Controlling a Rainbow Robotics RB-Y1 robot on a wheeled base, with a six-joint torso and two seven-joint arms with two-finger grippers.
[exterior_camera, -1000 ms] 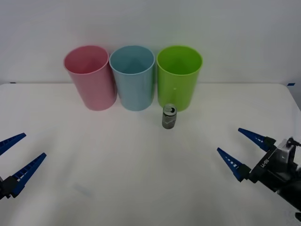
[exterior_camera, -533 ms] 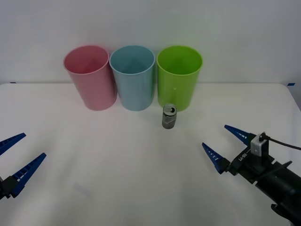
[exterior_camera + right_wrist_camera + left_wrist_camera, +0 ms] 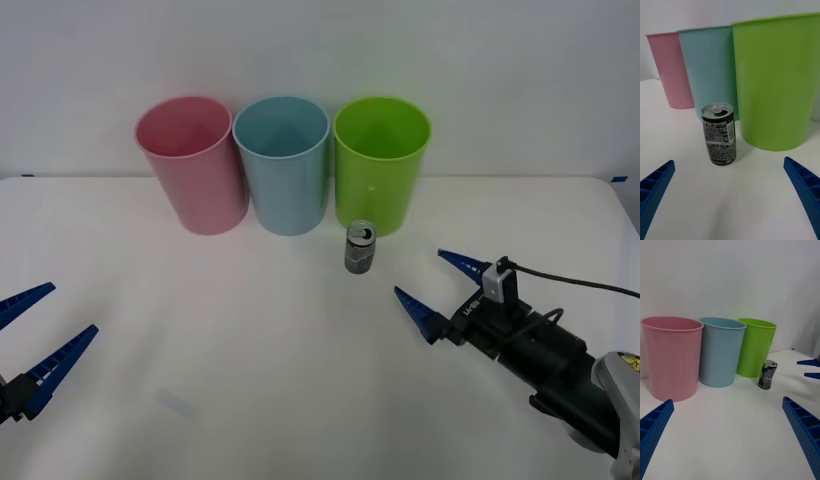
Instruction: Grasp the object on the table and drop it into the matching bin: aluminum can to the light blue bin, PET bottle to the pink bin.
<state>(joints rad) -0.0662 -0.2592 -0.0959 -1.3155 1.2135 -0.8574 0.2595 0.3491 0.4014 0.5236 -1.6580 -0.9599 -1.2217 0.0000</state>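
Note:
The aluminum can (image 3: pixel 360 247) stands upright on the white table (image 3: pixel 250 350), just in front of the lime green bin (image 3: pixel 381 163). It is small, dark grey with a silver pull-tab top (image 3: pixel 717 109). Behind it stand the light blue bin (image 3: pixel 283 163) and the pink bin (image 3: pixel 193 163) in a row. My right gripper (image 3: pixel 432 288) is open, low over the table to the right of the can, fingers pointing at it with a gap still between. My left gripper (image 3: pixel 30 342) is open at the left edge, far from the can (image 3: pixel 767 374).
The three bins stand side by side against the white back wall. A cable (image 3: pixel 560 282) runs from the right wrist off to the right. Bare tabletop lies between the two arms and in front of the bins.
My right arm has reached forward and leftwards across the table, closing on the can with its fingers open. The left arm, can and bins have stayed put.

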